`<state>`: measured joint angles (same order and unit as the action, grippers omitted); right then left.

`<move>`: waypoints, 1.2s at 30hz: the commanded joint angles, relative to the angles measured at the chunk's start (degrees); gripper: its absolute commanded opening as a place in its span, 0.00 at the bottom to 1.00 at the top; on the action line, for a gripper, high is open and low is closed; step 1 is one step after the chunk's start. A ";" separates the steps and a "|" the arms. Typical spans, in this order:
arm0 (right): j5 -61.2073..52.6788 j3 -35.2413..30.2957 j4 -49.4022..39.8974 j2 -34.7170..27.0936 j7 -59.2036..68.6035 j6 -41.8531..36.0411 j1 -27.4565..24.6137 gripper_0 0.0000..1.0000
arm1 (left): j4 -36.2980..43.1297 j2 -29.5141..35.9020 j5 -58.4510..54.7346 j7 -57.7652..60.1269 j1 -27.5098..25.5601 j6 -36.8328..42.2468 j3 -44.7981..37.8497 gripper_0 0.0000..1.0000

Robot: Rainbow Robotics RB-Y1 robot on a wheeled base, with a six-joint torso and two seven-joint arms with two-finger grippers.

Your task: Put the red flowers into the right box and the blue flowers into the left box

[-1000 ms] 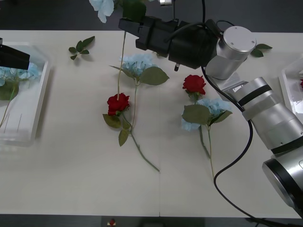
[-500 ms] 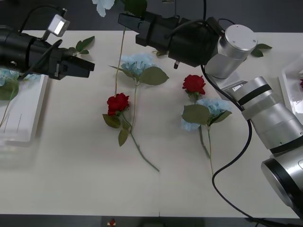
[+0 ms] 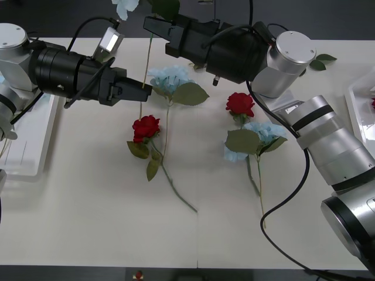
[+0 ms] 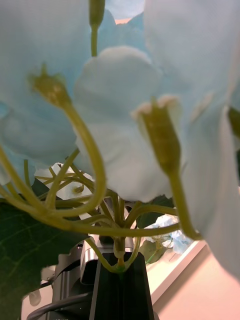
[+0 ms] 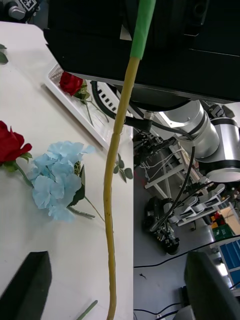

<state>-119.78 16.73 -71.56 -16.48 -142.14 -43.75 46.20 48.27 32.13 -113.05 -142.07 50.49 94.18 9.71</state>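
Observation:
My right gripper [image 3: 153, 28] is shut on the stem of a blue flower [image 3: 126, 7] held up above the table's far side. Its petals [image 4: 125, 100] crowd the right wrist view, and its stem [image 3: 145, 73] hangs straight down. My left gripper [image 3: 145, 91] reaches in from the left, open, one finger [image 5: 27, 285] either side of the hanging stem [image 5: 112, 200]. On the table lie two red flowers [image 3: 146, 127] [image 3: 240, 103] and two blue flowers [image 3: 170, 79] [image 3: 258, 136]. The left box [image 3: 26, 146] is at the left edge. The right box [image 3: 358, 108] holds a red flower [image 5: 71, 82].
A loose leaf sprig [image 3: 321, 61] lies at the far right, beside my right arm. My right forearm [image 3: 328, 140] crosses the right side of the table. The near half of the white table [image 3: 105, 234] is mostly bare.
My left arm has swung in from over the left box to the hanging stem, its fingers now around it. The right gripper has stayed almost still with the flower.

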 commanded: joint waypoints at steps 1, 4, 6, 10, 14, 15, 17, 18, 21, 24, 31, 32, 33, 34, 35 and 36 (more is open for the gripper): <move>-0.45 -0.29 -2.26 1.28 -1.56 0.42 2.75 0.00 | 1.47 0.30 0.28 0.66 1.10 -0.57 -0.22 0.00; -0.45 -0.29 -2.26 1.28 -1.56 0.51 2.75 0.00 | 1.47 0.30 0.19 0.83 1.01 -0.57 0.40 0.00; -0.45 -0.29 -2.26 1.28 -1.56 0.51 2.75 0.00 | 1.47 0.30 0.19 0.83 1.01 -0.66 0.40 0.00; -0.45 -0.29 -2.26 1.28 -1.48 0.59 2.75 0.00 | 1.39 0.21 0.19 0.92 1.01 -0.66 0.49 0.00; -0.45 -0.29 -2.26 1.28 -1.30 0.68 2.75 0.00 | 1.47 0.30 0.19 1.01 1.10 -0.66 0.49 0.00; -0.54 -0.29 -2.26 1.28 -1.30 0.68 2.75 0.00 | 1.39 0.30 0.19 1.10 1.10 -0.57 0.40 0.00; -0.63 -0.29 -2.26 1.28 -1.21 0.68 2.75 0.00 | 1.47 0.30 0.28 1.27 1.01 -0.66 0.49 0.00; -0.63 -0.29 -2.26 1.28 -1.12 0.68 2.75 0.00 | 1.47 0.30 0.19 1.27 1.10 -0.66 0.49 0.00; -0.63 -0.29 -2.26 1.28 -1.12 0.68 2.75 0.00 | 1.39 0.30 0.19 1.45 1.10 -0.66 0.40 0.00; -0.63 -0.29 -2.26 1.28 -0.86 0.77 2.75 0.28 | 1.47 0.30 0.19 1.54 1.01 -0.66 0.40 0.00; -0.63 -0.29 -2.26 1.28 -0.86 2.26 2.66 0.71 | 1.47 0.57 0.02 1.54 1.10 -0.75 0.40 0.00; -0.63 -0.29 -2.26 1.19 -0.95 2.44 2.66 0.74 | 1.39 0.65 -0.07 1.54 1.01 -0.75 0.40 0.00; -0.63 -0.29 -2.18 1.28 -0.95 2.53 2.66 0.76 | 1.39 0.74 -0.07 1.54 1.01 -0.75 0.40 0.00; -0.63 -0.29 -2.18 1.28 -1.12 2.88 2.66 0.79 | 1.47 0.92 -0.16 1.54 1.01 -0.75 0.40 0.00; -0.63 -0.29 -2.26 1.28 -1.21 2.79 2.58 0.80 | 1.39 0.92 -0.16 1.54 1.01 -0.75 0.40 0.00; -0.63 -0.29 -2.26 1.28 -1.30 3.14 2.58 0.82 | 1.39 1.18 -0.25 1.54 1.10 -0.66 0.40 0.00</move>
<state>-119.78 16.73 -71.56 -16.48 -142.14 -40.94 46.20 48.27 31.99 -112.96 -142.04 50.49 93.93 9.75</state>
